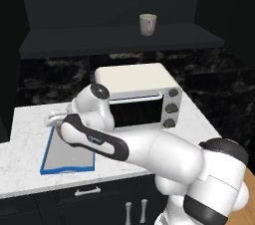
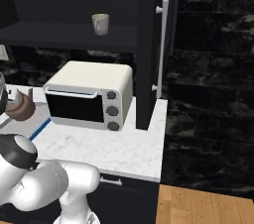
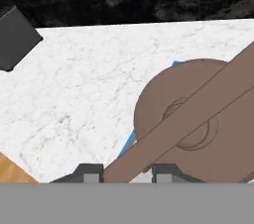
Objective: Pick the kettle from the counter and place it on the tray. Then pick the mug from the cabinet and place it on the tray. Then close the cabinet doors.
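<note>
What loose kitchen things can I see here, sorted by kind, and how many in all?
Squat round brown kettle: 1
Small greyish-beige mug: 1
Blue-rimmed grey tray: 1
Cream toaster oven: 1
Total: 4

kettle (image 3: pixel 183 114) cut off at frame edge, tray (image 1: pixel 67 162) partly hidden by arm

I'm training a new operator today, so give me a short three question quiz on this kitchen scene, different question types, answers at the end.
1. True or false: the mug already sits on the tray.
2. Multiple choice: the gripper is shut on the kettle's A) spout, B) hoop handle, C) lid knob.
3. Fill in: the cream appliance on the counter below the cabinet shelf is a ____.

Key: 1 false, it stands on the cabinet shelf. 2 B. 3 toaster oven.
</note>
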